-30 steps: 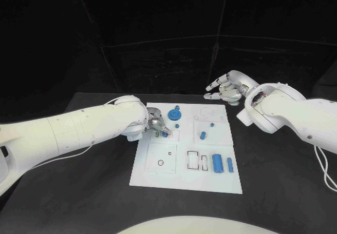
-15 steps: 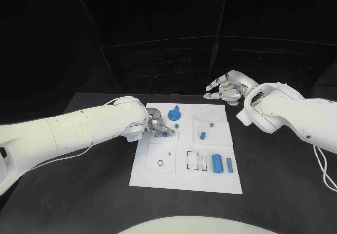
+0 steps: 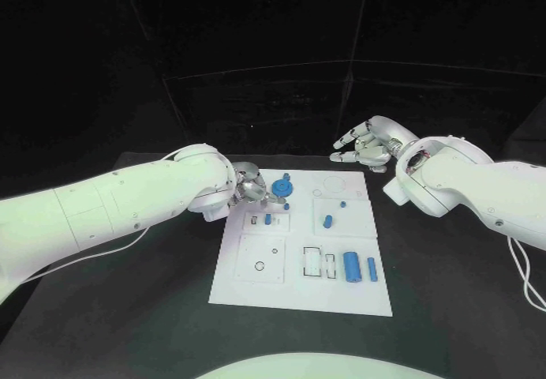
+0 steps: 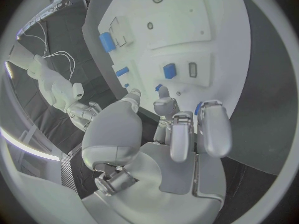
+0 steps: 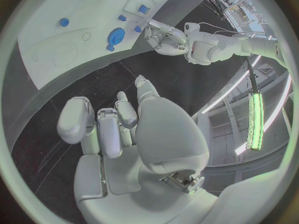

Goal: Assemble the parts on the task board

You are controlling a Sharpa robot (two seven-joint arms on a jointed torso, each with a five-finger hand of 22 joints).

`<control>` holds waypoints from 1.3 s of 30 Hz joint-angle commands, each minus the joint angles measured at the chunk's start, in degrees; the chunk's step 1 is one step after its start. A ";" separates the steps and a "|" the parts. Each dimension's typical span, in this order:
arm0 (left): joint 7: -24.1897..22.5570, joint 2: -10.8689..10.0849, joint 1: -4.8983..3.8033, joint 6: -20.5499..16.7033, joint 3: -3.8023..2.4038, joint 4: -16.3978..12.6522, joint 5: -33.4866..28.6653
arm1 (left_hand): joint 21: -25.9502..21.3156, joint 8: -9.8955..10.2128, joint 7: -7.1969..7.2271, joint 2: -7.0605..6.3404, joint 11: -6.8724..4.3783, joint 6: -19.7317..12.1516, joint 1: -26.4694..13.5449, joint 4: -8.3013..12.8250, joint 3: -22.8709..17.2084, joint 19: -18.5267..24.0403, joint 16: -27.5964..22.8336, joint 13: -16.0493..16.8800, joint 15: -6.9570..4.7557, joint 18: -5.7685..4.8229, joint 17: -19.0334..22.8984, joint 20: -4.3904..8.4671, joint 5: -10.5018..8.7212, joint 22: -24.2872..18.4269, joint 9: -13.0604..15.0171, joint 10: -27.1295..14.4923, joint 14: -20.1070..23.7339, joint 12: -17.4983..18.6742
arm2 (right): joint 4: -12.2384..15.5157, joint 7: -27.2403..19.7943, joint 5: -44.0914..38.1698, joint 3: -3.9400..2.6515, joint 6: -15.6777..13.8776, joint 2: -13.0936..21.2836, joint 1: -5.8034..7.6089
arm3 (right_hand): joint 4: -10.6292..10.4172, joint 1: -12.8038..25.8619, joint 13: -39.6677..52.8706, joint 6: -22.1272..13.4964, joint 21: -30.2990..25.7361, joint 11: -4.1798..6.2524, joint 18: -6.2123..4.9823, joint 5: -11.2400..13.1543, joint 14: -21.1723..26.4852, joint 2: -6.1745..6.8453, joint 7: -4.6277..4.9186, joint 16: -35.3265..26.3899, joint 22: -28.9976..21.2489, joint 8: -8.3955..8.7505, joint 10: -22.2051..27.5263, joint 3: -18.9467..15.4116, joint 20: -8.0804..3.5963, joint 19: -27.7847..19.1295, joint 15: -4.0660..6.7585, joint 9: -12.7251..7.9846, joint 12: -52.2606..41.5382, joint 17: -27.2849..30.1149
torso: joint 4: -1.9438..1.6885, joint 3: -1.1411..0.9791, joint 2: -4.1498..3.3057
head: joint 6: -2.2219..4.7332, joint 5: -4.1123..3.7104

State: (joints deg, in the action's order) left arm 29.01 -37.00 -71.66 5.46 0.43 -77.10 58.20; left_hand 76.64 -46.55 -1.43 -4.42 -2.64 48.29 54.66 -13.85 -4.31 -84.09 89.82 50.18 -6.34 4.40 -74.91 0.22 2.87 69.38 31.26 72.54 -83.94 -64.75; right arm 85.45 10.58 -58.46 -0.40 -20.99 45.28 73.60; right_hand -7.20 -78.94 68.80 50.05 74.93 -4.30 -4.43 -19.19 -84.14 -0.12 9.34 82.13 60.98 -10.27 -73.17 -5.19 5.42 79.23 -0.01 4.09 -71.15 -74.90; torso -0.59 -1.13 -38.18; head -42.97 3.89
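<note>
My left hand is over the task board, fingers nearly closed, maybe touching nothing. My right hand is open past the board's far edge

One task board, two hands.

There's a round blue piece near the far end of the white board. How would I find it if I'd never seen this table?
Start at the white task board in the middle of the black table and look to its far end, close to the robot's left hand. There lies the round blue gear. It is a broad disc, while the other blue parts are small blocks and several cylinders.
</note>
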 commanded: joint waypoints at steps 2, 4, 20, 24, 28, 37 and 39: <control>-0.57 -1.05 -1.40 2.51 -1.36 -0.63 -1.28 | -1.19 1.18 -0.62 0.58 0.53 -1.69 1.64 -0.12 1.24 -0.12 0.16 -1.52 0.47 -0.10 -15.07 -0.18 -0.19 -1.62 -0.53 -1.31 -6.05 1.08 | -0.35 -0.79 -0.07 -0.04 -0.17 0.31 0.12 | -0.10 0.11 -0.01 -0.33 -0.23 0.07 -1.03 0.30 -2.83 -0.20 -0.02 -0.31 -0.06 -0.29 0.37 -0.38 0.03 -0.52 0.44 -0.06 0.26 -1.82 | 0.15 0.01 0.05 | 0.22 0.13; -0.59 -1.39 -2.56 4.10 -1.83 -0.05 -1.37 | -2.33 2.33 -1.25 1.50 1.00 -3.05 3.49 0.36 1.48 0.35 -0.05 -2.68 0.85 0.17 -14.65 -0.49 -0.14 -3.16 -1.19 -2.27 -5.94 1.85 | -0.54 -0.81 -0.05 -0.03 -0.17 0.28 0.11 | -0.10 0.11 -0.01 -0.33 -0.23 0.07 -1.03 0.30 -2.83 -0.20 -0.02 -0.31 -0.06 -0.29 0.37 -0.38 0.03 -0.52 0.44 -0.06 0.26 -1.82 | 0.15 -0.02 0.05 | 0.33 0.09; -0.80 5.75 -6.21 9.64 -0.89 17.08 3.05 | -2.79 6.23 -2.96 3.98 2.58 -4.64 6.75 0.56 3.54 0.34 0.10 -2.35 2.27 0.25 -14.94 -1.92 -0.13 -3.42 -4.62 -2.45 -6.02 0.84 | -1.09 -0.94 -0.01 -0.03 0.02 -0.57 0.11 | -0.01 -0.32 -0.06 -0.43 -0.31 0.09 -1.04 -0.07 -2.82 -0.48 -0.03 -0.41 -0.11 -0.41 0.37 -0.35 0.01 -0.50 0.47 -0.07 0.23 -1.76 | 0.33 0.16 -0.22 | 0.44 0.52; -0.70 7.10 -5.63 10.54 -0.29 19.91 3.89 | -2.70 6.27 -2.93 4.11 2.56 -4.26 6.67 0.33 3.93 0.29 0.13 -2.35 2.28 0.24 -15.00 -1.98 -0.13 -3.26 -4.83 -2.46 -6.03 0.77 | -1.08 -1.00 -0.01 -0.03 0.01 -0.63 0.11 | 0.01 -0.43 -0.05 -0.46 -0.33 0.10 -1.03 -0.24 -2.83 -0.55 -0.03 -0.42 -0.12 -0.45 0.36 -0.35 0.00 -0.49 0.47 -0.07 0.21 -1.75 | 0.40 0.16 -0.32 | 0.41 0.83; -0.60 8.18 -5.04 11.50 -0.05 22.08 4.23 | -2.18 6.15 -2.73 4.36 2.42 -3.28 6.66 -0.08 4.78 0.03 0.18 -1.51 2.20 0.13 -15.09 -1.99 -0.14 -2.49 -5.17 -1.95 -6.06 0.04 | -1.09 -1.06 -0.02 -0.03 -0.04 -0.70 0.11 | 0.03 -0.52 -0.06 -0.48 -0.33 0.10 -1.03 -0.33 -2.84 -0.64 -0.03 -0.41 -0.11 -0.47 0.36 -0.32 0.00 -0.48 0.48 -0.07 0.21 -1.79 | 0.32 0.23 -0.35 | 0.47 0.76; -0.42 10.52 -4.02 14.41 0.10 25.74 5.58 | -1.77 5.89 -2.44 4.30 2.18 -2.24 6.58 -0.52 6.02 -0.15 0.18 -1.29 2.02 0.04 -15.09 -1.89 -0.15 -1.87 -5.45 -1.75 -6.06 -0.29 | -1.15 -1.18 -0.02 -0.03 -0.11 -0.89 0.11 | 0.03 -0.59 -0.05 -0.49 -0.33 0.10 -1.03 -0.39 -2.83 -0.72 -0.03 -0.44 -0.10 -0.49 0.35 -0.30 0.00 -0.46 0.48 -0.07 0.19 -1.75 | 0.50 0.13 -0.31 | 0.21 1.15; -0.33 11.01 -3.79 15.71 0.11 26.38 5.66 | -1.66 5.89 -2.37 4.18 2.12 -2.05 6.38 -0.79 6.66 -0.19 0.18 -1.30 1.96 0.02 -15.09 -1.84 -0.17 -1.70 -5.58 -1.76 -6.06 -0.32 | -1.15 -1.21 -0.02 -0.03 -0.13 -0.93 0.11 | 0.03 -0.59 -0.05 -0.49 -0.33 0.10 -1.03 -0.39 -2.83 -0.72 -0.03 -0.44 -0.10 -0.49 0.35 -0.30 0.00 -0.46 0.48 -0.07 0.19 -1.75 | 0.44 0.13 -0.27 | -0.04 1.09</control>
State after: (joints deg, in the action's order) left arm 28.79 -26.17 -75.46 17.59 0.53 -51.09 62.46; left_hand 74.80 -40.65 -3.89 -0.70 -0.38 45.78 61.32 -14.61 2.11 -83.80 89.82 48.82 -4.38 4.40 -74.91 -1.52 2.87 67.64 25.73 70.33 -84.06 -64.79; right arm 84.29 10.06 -58.44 -0.39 -21.00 44.42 73.58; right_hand -7.34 -79.24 68.82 50.05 74.93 -4.30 -4.43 -19.19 -83.93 -0.41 9.34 81.88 60.90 -10.45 -73.18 -5.33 5.42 79.23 0.21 4.09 -71.16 -74.90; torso -0.15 -0.97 -38.50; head -42.77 5.03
